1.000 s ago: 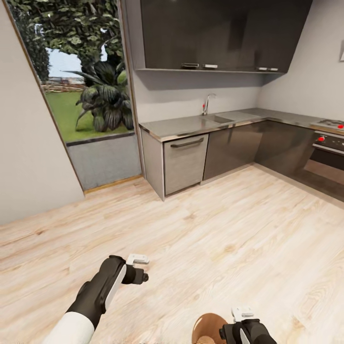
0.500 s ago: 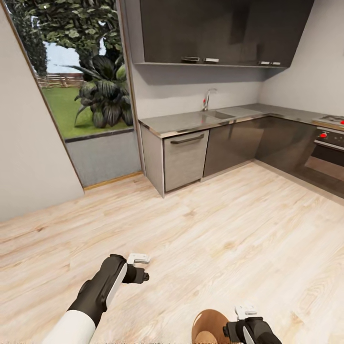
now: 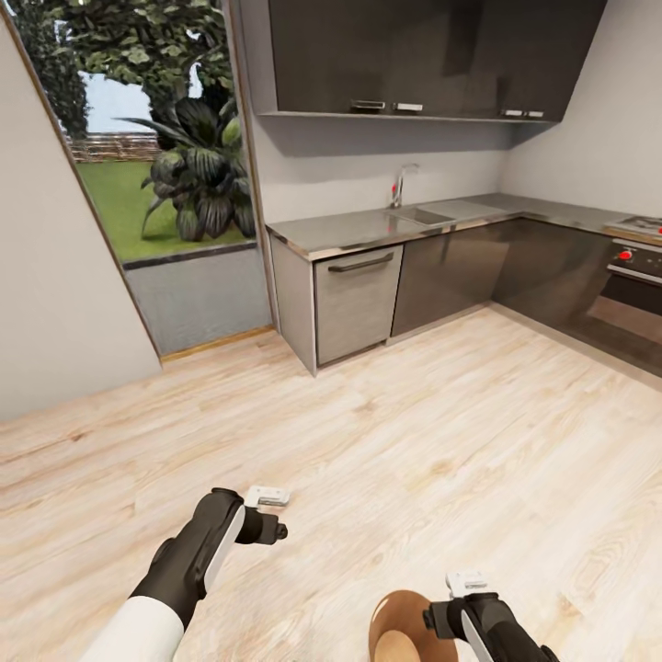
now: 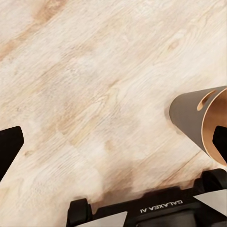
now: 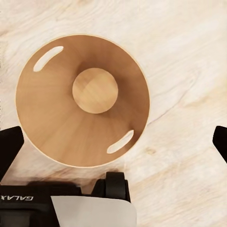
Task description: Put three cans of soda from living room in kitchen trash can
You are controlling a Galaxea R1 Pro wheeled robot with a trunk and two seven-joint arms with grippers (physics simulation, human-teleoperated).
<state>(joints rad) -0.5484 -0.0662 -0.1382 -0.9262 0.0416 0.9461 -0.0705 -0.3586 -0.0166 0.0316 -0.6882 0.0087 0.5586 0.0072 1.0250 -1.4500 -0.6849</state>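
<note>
Kitchen, pale wood plank floor. Trash can stands on the floor at about 5 o'clock in the head view, just beside the right gripper, which hangs over its rim. Right wrist view looks straight down into the can: smooth orange-brown inside, two slot handles near the rim, round flat bottom, nothing lying in it. Right fingertips sit spread wide at the frame's edges, jaws released, gripping nothing. Left gripper at 7 o'clock, over bare floor, well apart from the can; its fingers likewise spread, empty. Left wrist view catches the can's grey-brown outer wall. Steel counter with sink and tap at 12 o'clock; oven at 2 o'clock; garden window at 11 o'clock.
</note>
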